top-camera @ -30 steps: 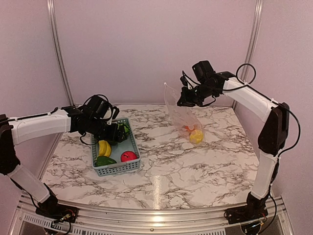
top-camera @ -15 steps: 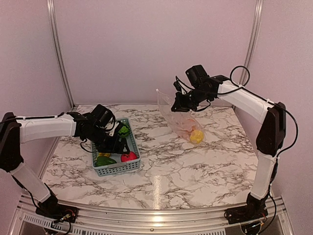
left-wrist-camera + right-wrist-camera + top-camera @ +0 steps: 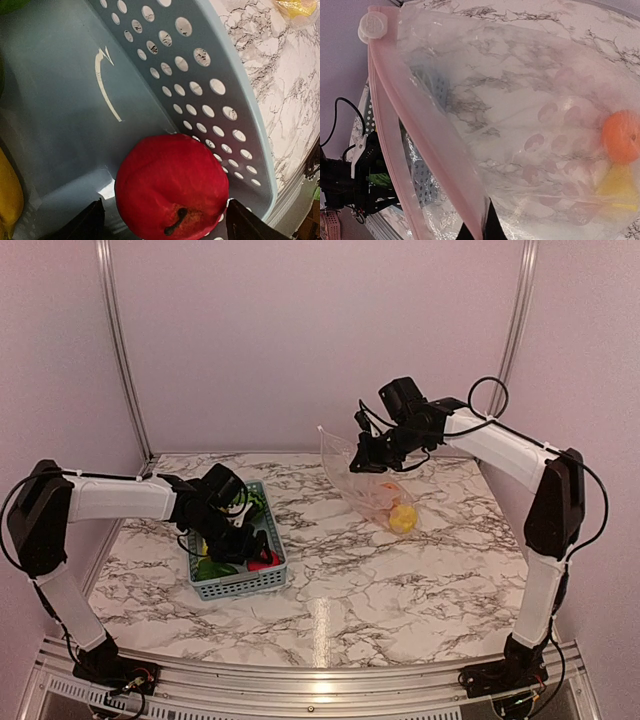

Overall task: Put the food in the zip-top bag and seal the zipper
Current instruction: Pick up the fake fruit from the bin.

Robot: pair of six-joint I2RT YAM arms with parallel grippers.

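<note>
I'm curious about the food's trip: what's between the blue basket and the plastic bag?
Only bare marble table lies between the basket and the bag. The top view shows it.

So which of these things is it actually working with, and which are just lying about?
In the job: red fruit, banana, zip-top bag, its zipper, orange piece and yellow piece already bagged.
Just there: mesh basket, marble table.

White-and-grey marbled table [image 3: 400,580], grey-blue perforated basket [image 3: 243,584] set on table's left half, pale pink walls [image 3: 300,330] behind table, aluminium rail [image 3: 300,677] fixed along table's near edge.
</note>
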